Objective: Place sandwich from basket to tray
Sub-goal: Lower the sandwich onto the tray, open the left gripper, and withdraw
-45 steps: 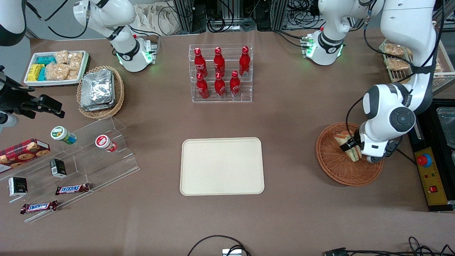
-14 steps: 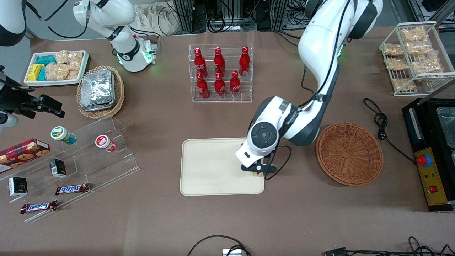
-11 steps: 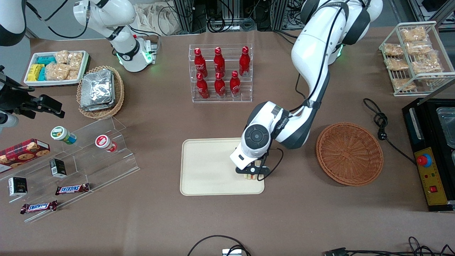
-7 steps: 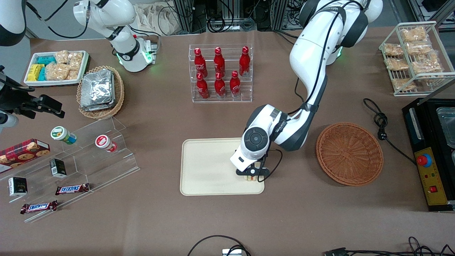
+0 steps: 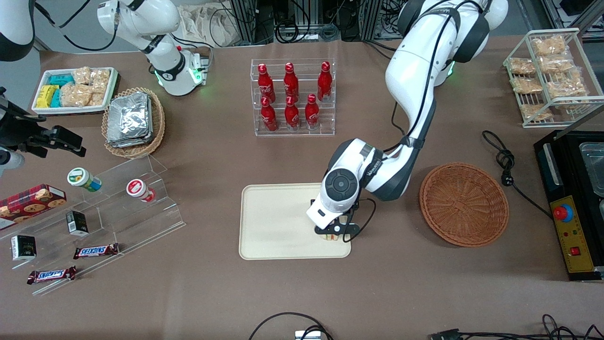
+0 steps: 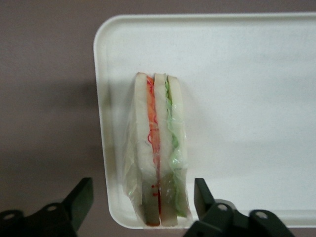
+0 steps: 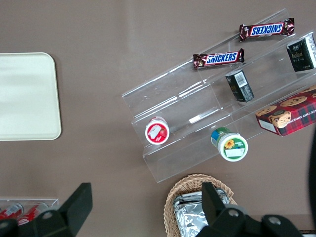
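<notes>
now, seen from the front, the left arm's gripper (image 5: 333, 232) hangs low over the large cream-beige rectangular tray (image 5: 273, 222), at its corner nearest the round orange-brown wicker basket (image 5: 464, 204). from the left wrist, the clear-wrapped triangular white-bread sandwich (image 6: 158, 153) with orange and green filling rests on edge on the tray (image 6: 247, 74), close to its rim, between the black fingers (image 6: 79, 200), which stand spread apart without touching it.

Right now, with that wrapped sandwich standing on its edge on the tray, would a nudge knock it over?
Probably. The sandwich stands on a narrow edge near the corner of the tray, so it likely tips easily. Its soft bread probably squashes, and the loose clear wrap may slip. The open tool straddles it without touching.
</notes>
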